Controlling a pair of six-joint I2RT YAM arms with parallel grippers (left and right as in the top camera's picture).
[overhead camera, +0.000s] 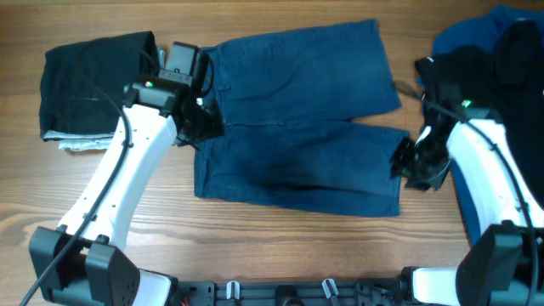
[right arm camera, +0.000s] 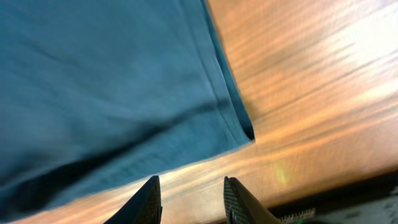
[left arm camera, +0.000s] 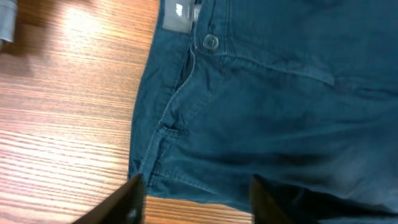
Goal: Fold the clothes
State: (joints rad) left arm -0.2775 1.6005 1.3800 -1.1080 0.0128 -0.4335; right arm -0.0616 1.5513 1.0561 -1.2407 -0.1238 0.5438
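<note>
My left gripper (left arm camera: 196, 198) is spread over the waistband edge of the navy shorts (overhead camera: 297, 127), pinching nothing. My right gripper (right arm camera: 193, 198) is spread too, over bare table (overhead camera: 280, 255) just off the near leg hem. Shorts lie flat mid-table, long axis 9 to 3, waist at 9, legs pointing 3. Black folded garment (overhead camera: 93, 85) at 10, blue-black pile (overhead camera: 501, 42) at 2

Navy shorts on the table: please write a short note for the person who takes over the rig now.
Left pincer: open, empty, over the waistband end of the navy shorts.
Right pincer: open, empty, at a leg hem corner.
Shorts lie spread flat, not folded.
Folded black garment sits at far left; unfolded pile waits at far right.
To do: fold shorts, then the pile.
</note>
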